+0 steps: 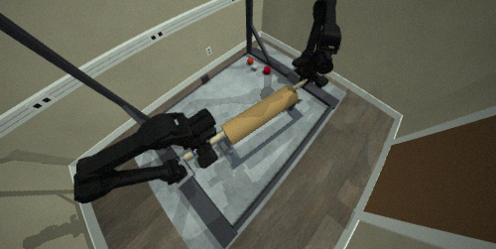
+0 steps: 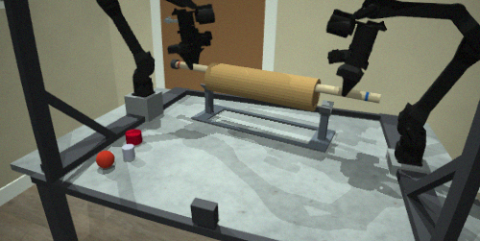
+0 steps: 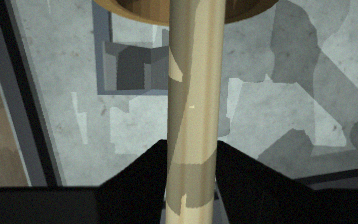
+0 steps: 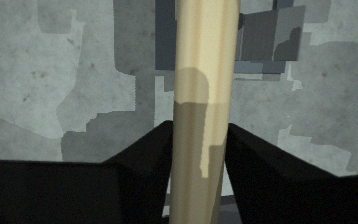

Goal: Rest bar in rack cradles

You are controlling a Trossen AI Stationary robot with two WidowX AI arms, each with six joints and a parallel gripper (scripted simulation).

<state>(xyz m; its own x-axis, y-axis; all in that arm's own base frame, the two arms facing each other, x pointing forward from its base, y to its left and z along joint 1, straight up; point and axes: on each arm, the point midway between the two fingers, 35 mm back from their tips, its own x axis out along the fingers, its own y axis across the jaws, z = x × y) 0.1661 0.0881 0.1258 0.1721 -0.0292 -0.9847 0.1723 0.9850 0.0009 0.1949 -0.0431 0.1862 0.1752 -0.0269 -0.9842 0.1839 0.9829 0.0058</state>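
Wooden bar [image 1: 217,138] [image 2: 327,88] [image 3: 195,100] [image 4: 205,75] is spanning left pincer [image 1: 303,82] [image 2: 192,66] [image 3: 190,147] and right pincer [image 1: 202,149] [image 2: 345,93] [image 4: 198,130], both narrowly clasping it; between them, paper roll [image 1: 260,113] [image 2: 261,85] [image 3: 122,15] is riding above rack [image 1: 236,163] [image 2: 323,126] [image 3: 100,70] [image 4: 165,40]; seating and release are remaining.

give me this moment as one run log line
left claw: shut on bar | right claw: shut on bar | paper roll: on bar | bar: above rack, unseated
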